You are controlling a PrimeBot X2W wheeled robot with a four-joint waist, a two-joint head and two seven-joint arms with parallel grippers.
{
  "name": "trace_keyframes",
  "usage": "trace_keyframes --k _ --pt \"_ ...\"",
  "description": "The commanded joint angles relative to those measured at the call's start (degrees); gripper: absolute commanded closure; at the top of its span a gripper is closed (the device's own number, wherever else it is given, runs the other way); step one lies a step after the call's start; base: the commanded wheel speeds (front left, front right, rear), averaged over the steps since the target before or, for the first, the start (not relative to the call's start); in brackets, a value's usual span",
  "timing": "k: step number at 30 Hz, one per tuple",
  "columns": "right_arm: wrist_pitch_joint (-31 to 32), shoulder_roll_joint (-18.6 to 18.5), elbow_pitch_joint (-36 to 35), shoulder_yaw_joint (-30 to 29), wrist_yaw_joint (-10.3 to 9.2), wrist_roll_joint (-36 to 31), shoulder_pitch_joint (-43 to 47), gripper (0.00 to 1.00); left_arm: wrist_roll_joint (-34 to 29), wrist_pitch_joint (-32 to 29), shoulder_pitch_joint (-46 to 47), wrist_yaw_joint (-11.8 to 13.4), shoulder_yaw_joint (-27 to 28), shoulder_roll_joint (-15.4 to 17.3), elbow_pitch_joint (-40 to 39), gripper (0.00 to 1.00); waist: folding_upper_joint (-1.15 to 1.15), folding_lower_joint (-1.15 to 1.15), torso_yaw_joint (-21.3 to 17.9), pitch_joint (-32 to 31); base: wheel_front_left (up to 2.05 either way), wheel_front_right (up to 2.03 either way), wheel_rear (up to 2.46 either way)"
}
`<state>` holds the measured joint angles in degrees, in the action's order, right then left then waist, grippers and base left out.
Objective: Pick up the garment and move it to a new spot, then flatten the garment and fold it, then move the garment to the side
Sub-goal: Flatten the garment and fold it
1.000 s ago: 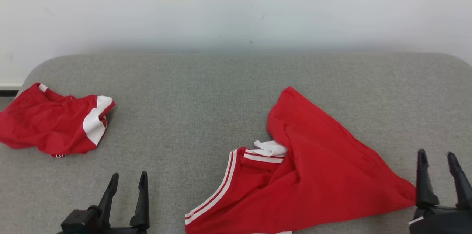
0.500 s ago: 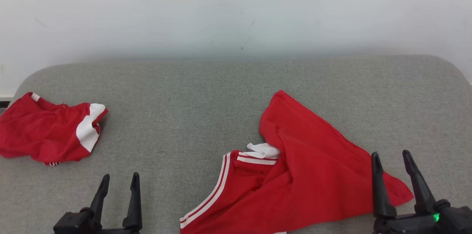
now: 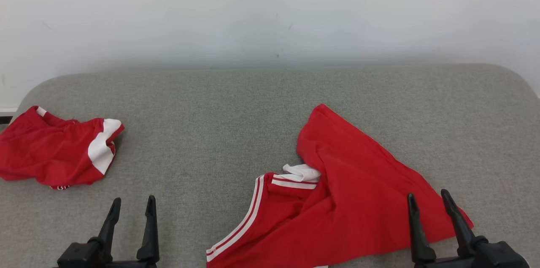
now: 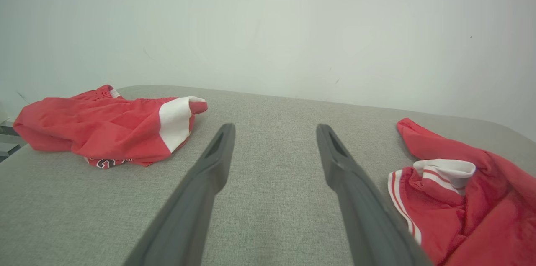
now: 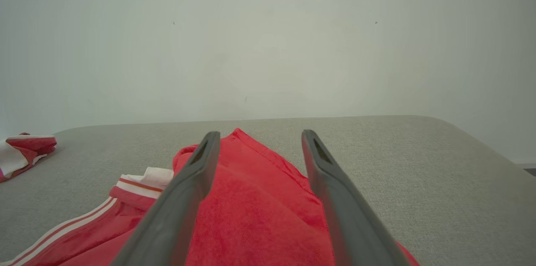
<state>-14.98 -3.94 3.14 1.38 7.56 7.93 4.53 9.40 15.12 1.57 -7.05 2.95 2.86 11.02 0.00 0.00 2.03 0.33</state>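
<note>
A crumpled red garment (image 3: 350, 200) with white stripes lies on the grey surface, right of centre, running off the bottom edge of the head view. It also shows in the left wrist view as the red garment (image 4: 469, 199) and in the right wrist view as the red garment (image 5: 259, 211). My right gripper (image 3: 427, 200) is open over the garment's right corner, and red cloth shows between its fingers (image 5: 190, 190) in the wrist view. My left gripper (image 3: 132, 203) stands open over bare grey fabric, left of the garment, with nothing between its fingers (image 4: 209, 174).
A second red and white garment (image 3: 59, 154) lies bunched near the left edge of the grey padded surface (image 3: 219, 124), also seen as the bunched red cloth (image 4: 109, 125). A white wall (image 3: 270, 10) rises behind. The surface's rounded corners lie at far left and far right.
The camera shifted a little to the right and up at first. My right gripper has moved left and toward the near edge, from beside the garment's right tip to over it. The left gripper barely moved.
</note>
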Motion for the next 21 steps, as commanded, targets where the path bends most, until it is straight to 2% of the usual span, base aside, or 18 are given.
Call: trace_keyframes --k 1,11,21 --pt "-0.25 0.27 0.55 -0.11 -0.15 -0.46 -0.31 0.0 -0.35 0.04 -0.71 0.07 0.12 0.04 -0.13 0.0 0.0 0.0 0.05 -0.01 0.0 0.0 0.0" --pt "-0.28 0.77 2.63 -0.14 -0.15 -0.41 -1.11 0.0 -0.66 0.04 0.96 -0.02 -0.89 0.04 0.43 0.0 0.0 0.0 -0.6 0.69 0.0 0.0 0.0" --pt "-0.19 0.93 3.26 1.28 -0.15 -0.35 -3.87 0.0 -1.37 0.04 11.59 -0.31 -8.96 2.34 4.88 0.0 0.0 0.0 -4.16 3.22 0.0 0.0 0.0"
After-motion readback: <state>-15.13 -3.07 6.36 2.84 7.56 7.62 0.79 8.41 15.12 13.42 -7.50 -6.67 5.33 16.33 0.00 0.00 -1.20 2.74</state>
